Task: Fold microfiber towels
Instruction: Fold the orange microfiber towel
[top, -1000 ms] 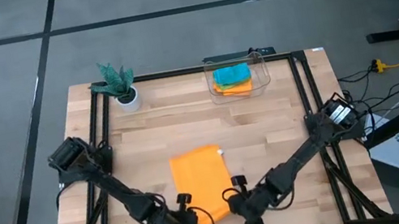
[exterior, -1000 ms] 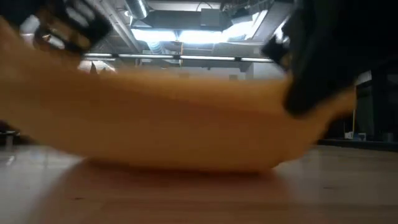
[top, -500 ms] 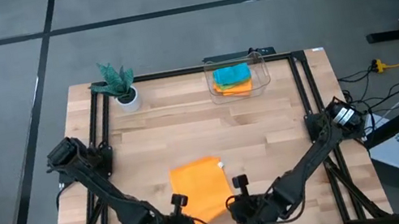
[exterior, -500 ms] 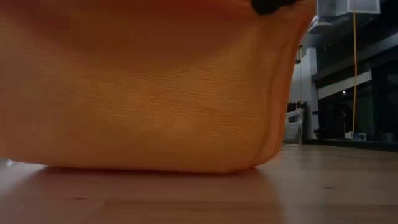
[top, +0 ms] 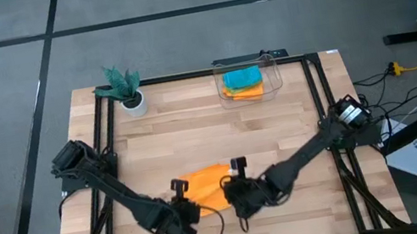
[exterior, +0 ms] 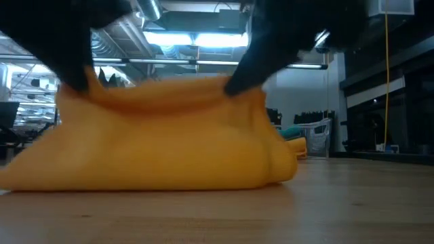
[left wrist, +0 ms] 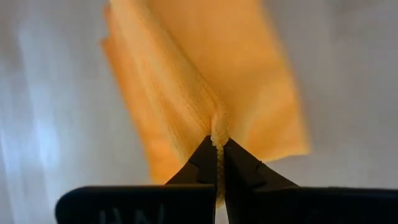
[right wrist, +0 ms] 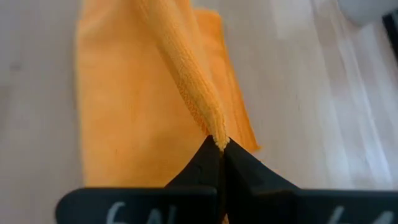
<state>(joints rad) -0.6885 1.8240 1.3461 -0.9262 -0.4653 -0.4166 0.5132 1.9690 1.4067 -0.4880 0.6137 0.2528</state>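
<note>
My left gripper and right gripper, both clamped on the orange towel's near edge, have carried it forward over the rest (a half fold). Release comes next, I judge.

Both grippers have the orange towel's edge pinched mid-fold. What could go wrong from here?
1. Each gripper, left and right, pinches only a thin bit of the orange towel's edge at its fingertips; a corner may slip out.
2. The carried edge sags between the grippers in the low view, so the fold may land wrinkled or uneven.
3. The grippers are close together; they might bump.

Lab: exposed ceiling ducts
</note>
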